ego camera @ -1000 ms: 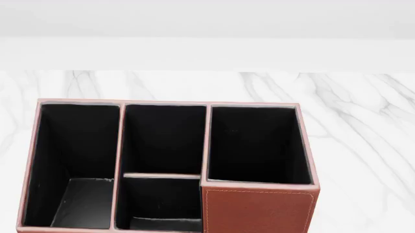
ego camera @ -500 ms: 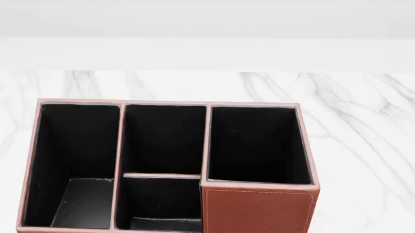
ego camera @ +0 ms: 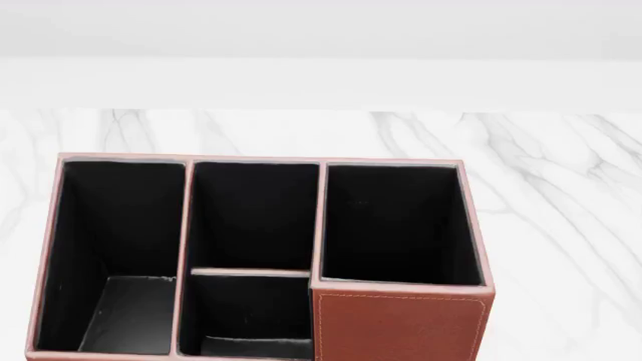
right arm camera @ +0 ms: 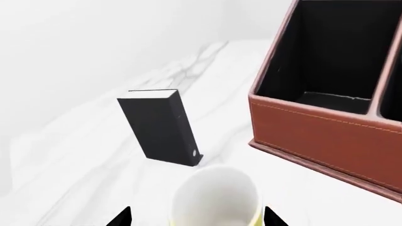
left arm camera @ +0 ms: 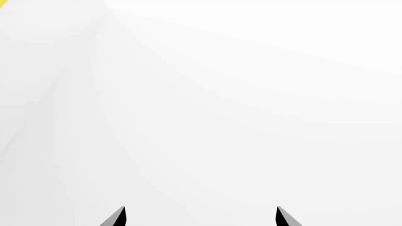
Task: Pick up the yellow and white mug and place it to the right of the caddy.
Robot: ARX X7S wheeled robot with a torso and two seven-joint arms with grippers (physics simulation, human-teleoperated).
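Nothing has moved in the head view since the earlier frames: caddy (ego camera: 266, 259) sits in the same spot on the marble table (ego camera: 561, 188), same framing, no arm in sight there.

Right pincer (right arm camera: 196, 217): only the two dark fingertips (right arm camera: 120, 217) show at the frame edge, spread wide apart. The yellow and white mug (right arm camera: 217, 200) lies between them, white inside facing the camera, a sliver of yellow outer wall at its lower rim. Tips stand clear of the mug on both sides, so the pincer is open and holds nothing. Mug is partly cut off by the frame edge; handle not visible.

Just beyond the mug from the right pincer stands a small black upright card (right arm camera: 160, 127), near the mug but apart from it. Off to the side of the pincer is the caddy's reddish-brown stitched wall (right arm camera: 326, 136) with black-lined compartments, apart from both mug and card.

Left pincer (left arm camera: 199, 216): two dark fingertips well apart, nothing between them, open and empty. It faces a plain white surface; a tiny yellow patch (left arm camera: 3, 3) shows at the far corner of that view, possibly the mug, too small to say.
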